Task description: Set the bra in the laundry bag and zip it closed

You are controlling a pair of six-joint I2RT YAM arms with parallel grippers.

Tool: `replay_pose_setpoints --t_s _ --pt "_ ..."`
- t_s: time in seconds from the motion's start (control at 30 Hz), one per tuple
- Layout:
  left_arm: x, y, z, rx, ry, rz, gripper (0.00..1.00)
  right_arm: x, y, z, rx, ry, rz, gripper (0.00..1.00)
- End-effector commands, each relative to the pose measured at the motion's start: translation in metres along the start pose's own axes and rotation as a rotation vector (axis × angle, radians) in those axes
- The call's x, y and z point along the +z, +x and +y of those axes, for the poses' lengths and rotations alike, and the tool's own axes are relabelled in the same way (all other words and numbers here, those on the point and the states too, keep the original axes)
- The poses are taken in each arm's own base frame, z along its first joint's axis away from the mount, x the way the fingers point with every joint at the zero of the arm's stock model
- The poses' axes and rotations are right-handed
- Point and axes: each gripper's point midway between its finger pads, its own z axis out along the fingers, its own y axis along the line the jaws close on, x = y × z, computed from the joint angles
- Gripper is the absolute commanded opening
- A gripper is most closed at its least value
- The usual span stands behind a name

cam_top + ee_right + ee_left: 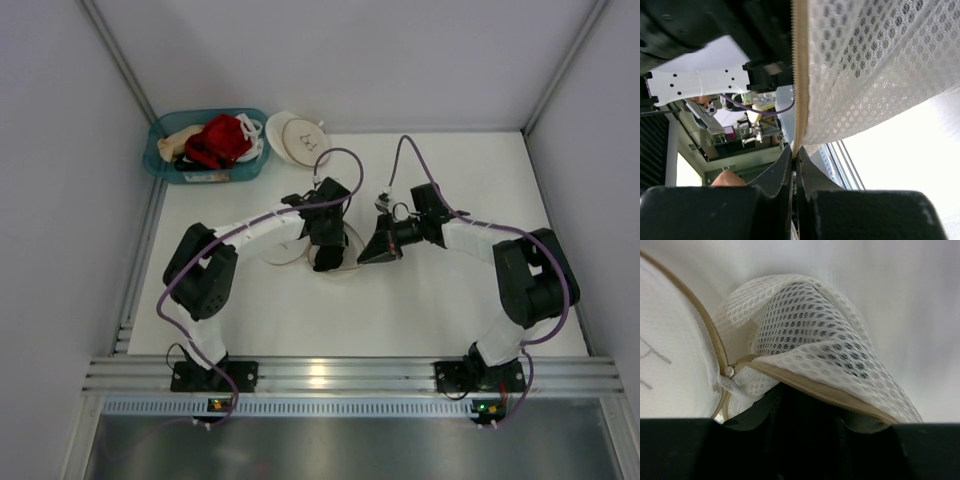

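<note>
The laundry bag (283, 250), round cream mesh, lies mid-table under both arms. In the left wrist view its mesh half (805, 325) arches up, with the pale lid (670, 360), dark mark and tan zip rim, at the left. The bra (807, 402) shows as black fabric under that raised rim, inside the bag. My left gripper (807, 422) reaches into the opening (325, 255); its fingers stand apart with the black fabric between them. My right gripper (795, 150) (368, 252) is shut on the bag's zip rim (799, 75) and holds the mesh (865, 65) up, right of the left gripper.
A teal basket (205, 172) at the back left holds a red garment (218, 140) and a beige garment (178, 140). A second round bag (297, 138) leans next to it. Grey walls close in the table; a metal rail (330, 375) runs along the near edge.
</note>
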Motion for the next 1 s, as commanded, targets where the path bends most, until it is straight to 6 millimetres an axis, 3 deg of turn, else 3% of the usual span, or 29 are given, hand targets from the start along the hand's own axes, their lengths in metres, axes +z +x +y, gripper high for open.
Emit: replay_pose_setpoints --t_s 0.0,0.03,0.27,0.3,0.4,0.5,0.53,0.57,0.63,0.67,0.83,0.97 --pt "-0.040 -0.014 -0.027 -0.008 0.188 -0.039 0.36 -0.003 0.001 0.007 -0.056 -0.014 0.009 0.00" --pt "-0.048 -0.010 -0.034 -0.007 0.234 -0.020 0.36 -0.003 0.001 0.006 -0.051 -0.011 0.013 0.00" --pt "-0.069 0.002 -0.049 -0.009 0.375 0.015 0.67 -0.003 0.001 0.005 -0.064 -0.003 0.021 0.00" --pt "-0.072 0.000 -0.048 -0.013 0.382 0.006 0.79 -0.002 0.001 0.005 -0.066 -0.003 0.023 0.00" --pt "-0.075 0.000 -0.045 -0.013 0.387 0.000 0.79 -0.003 0.001 0.005 -0.067 -0.001 0.020 0.00" --pt "-0.081 0.000 -0.042 -0.036 0.438 0.021 0.62 -0.003 0.001 0.005 -0.072 -0.002 0.022 0.00" --pt "-0.080 0.003 -0.037 -0.047 0.450 0.034 0.40 -0.003 0.001 0.006 -0.073 -0.002 0.021 0.00" --pt "-0.080 -0.003 -0.033 -0.059 0.467 0.023 0.27 -0.003 0.002 0.006 -0.074 -0.001 0.021 0.00" --pt "-0.084 0.001 -0.035 -0.050 0.505 0.043 0.12 -0.003 0.002 0.005 -0.074 0.001 0.021 0.00" --pt "-0.083 0.008 -0.036 -0.044 0.520 0.062 0.11 -0.003 0.001 0.005 -0.077 0.000 0.020 0.00" --pt "-0.093 0.015 -0.049 -0.047 0.623 0.077 0.21 -0.003 0.001 0.005 -0.075 -0.002 0.021 0.00" --pt "-0.106 0.006 -0.049 -0.056 0.656 0.041 0.58 -0.003 0.001 0.004 -0.074 0.000 0.021 0.00"
